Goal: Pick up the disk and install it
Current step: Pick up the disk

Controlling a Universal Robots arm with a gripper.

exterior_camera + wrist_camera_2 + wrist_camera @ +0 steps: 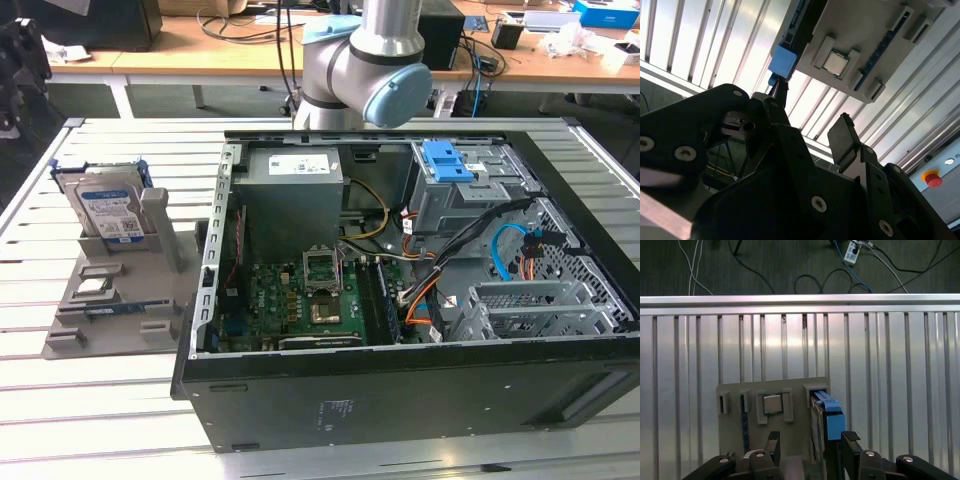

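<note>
- The end effector (811, 439) hung spread and empty over the grey holder (800, 390).
- The disk (831, 420) stood on edge in that holder on the desk (60, 400).

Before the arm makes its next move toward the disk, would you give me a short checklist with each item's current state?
1. Disk reachable: ok. The disk stands upright in the grey holder, outside the computer case.
2. Claw empty: ok. The claw is open and holds nothing.
3. Claw centred on the disk: not ok. In the first wrist view the disk sits much nearer one finger than the other.
4. Case open: ok. Its inside is exposed from above.
5. Drive bay free: cannot tell. A blue bracket sits on the drive cage.
</note>
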